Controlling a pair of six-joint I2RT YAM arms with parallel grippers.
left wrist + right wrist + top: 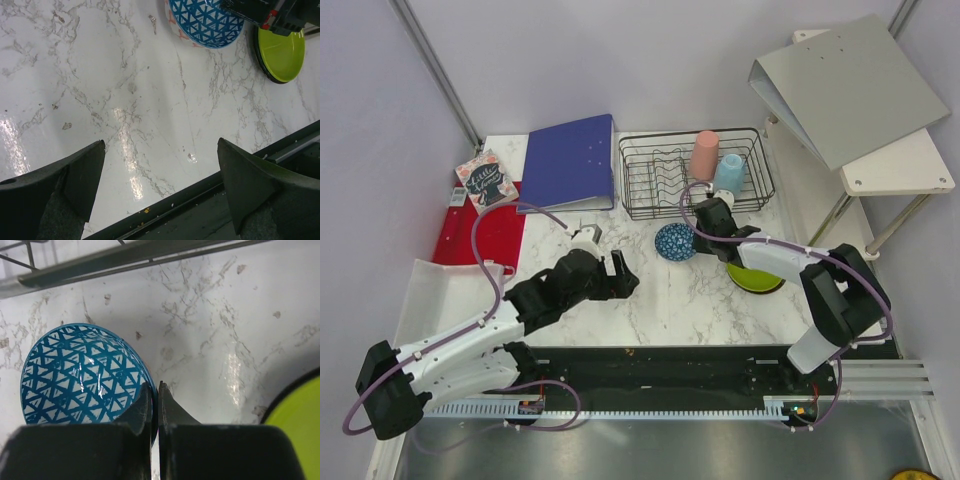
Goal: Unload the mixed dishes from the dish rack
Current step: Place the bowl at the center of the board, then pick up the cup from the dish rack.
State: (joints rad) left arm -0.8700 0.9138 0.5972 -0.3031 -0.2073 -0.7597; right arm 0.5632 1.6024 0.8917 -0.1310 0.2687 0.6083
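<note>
White marble-patterned tabletop [650,300] fills most of the overhead view, and the black wire dish rack [650,205] sits at its far side. The tall pink cup [705,155] and the light blue cup [729,172] stand mouth-down side by side in the right half of the rack, the pink one further back. The small blue patterned bowl [80,375] is out of the rack, on the marble just in front of its front wall, about level with the rack's middle. The right gripper [155,392] is at the bowl's right edge, close to the rack's front wall. Its two fingers are pressed together, and the bowl's rim seems to be pinched between their tips. The wrist view shows the rim running in behind the left finger. The lime-green bowl [280,50] lies on the table in front of the rack's right end, further from the rack than the blue bowl. In the overhead view it is partly covered by the right arm. The left gripper [160,145] hangs over bare marble in front of the rack's left end, well clear of the rack. Its fingers are spread wide with nothing between them. A blue binder [570,160] lies flat just left of the rack.
</note>
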